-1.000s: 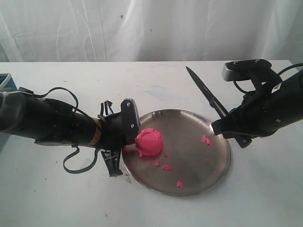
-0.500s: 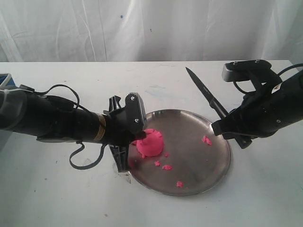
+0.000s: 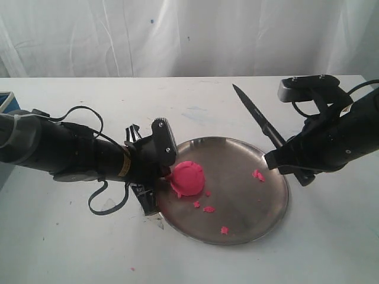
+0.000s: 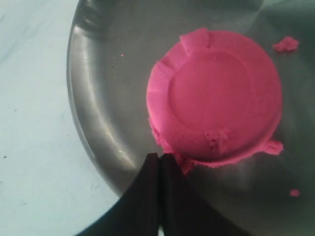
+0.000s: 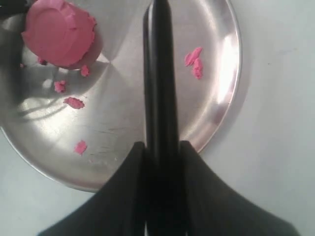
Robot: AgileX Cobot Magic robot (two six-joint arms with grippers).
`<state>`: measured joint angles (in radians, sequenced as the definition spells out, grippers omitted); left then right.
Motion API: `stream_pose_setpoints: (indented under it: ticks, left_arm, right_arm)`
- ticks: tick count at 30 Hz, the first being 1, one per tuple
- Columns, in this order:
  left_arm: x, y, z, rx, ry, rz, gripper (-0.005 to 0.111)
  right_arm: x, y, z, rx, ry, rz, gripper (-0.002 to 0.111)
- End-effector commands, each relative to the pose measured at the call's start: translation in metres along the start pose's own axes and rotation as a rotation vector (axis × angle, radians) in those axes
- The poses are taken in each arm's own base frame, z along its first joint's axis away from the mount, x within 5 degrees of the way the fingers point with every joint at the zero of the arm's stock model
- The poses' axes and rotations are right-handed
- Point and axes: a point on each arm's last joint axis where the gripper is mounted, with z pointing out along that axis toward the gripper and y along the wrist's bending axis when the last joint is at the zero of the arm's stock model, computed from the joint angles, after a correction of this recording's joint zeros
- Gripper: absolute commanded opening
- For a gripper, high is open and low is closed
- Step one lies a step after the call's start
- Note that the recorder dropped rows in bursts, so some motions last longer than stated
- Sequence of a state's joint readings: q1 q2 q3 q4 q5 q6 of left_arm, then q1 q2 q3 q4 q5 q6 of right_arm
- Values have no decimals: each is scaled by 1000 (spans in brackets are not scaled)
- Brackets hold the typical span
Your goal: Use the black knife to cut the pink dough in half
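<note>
The pink dough (image 3: 188, 177) is one whole round puck on the left part of the steel plate (image 3: 249, 231); it also shows in the left wrist view (image 4: 216, 108) and the right wrist view (image 5: 59, 32). My left gripper (image 4: 160, 156) is shut with nothing in it, its tips touching the dough's ragged lower rim over the plate (image 4: 98, 113). The left gripper (image 3: 163, 177) sits at the plate's left rim. My right gripper (image 5: 161, 145) is shut on the black knife (image 5: 158, 73), holding it above the plate's right side; the blade (image 3: 256, 118) points up and to the left.
Small pink crumbs (image 3: 207, 208) lie scattered on the plate, with a larger bit (image 3: 258, 175) near its right side. The white table (image 3: 195, 100) ends at a white curtain behind. A blue object (image 3: 6, 100) stands at the far left edge.
My left gripper swung in over the plate's left rim and drew slightly back, ending with its tips against the dough's edge. The right arm and the knife have not moved.
</note>
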<state>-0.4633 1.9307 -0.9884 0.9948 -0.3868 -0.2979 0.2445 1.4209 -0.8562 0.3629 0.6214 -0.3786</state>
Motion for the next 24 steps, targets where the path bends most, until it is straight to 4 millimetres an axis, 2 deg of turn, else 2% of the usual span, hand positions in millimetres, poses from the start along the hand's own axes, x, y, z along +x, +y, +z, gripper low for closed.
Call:
stream_pose_setpoints:
  ticks: [1,4,8,13,16,20,22,24]
  left_arm:
    - [-4,-4,5,29,-81,-10,0]
    - [-13,-8,6,73,-194,-47,0]
    - [-22,-14,3,133,-306,28,0]
    - [-22,-7,-4,89,-251,41,0]
    - [-30,5,-22,15,-213,61,0]
    - [-38,27,-59,-128,-110,54,0]
    - [-39,36,-77,-199,-51,-39,0]
    - [-40,43,-94,-260,-32,-218,0]
  right_arm:
    - [-3,1,-1,-4,-11,-3,0]
    - [-3,1,-1,-4,-11,-3,0]
    - [-4,1,-1,-1,-20,-10,0]
    - [-2,2,-1,-6,-2,-56,0]
    - [4,6,0,-38,66,-80,0]
    - [4,22,2,-72,121,-173,0]
    - [3,33,5,-83,146,-231,0]
    - [2,40,11,-93,178,-274,0]
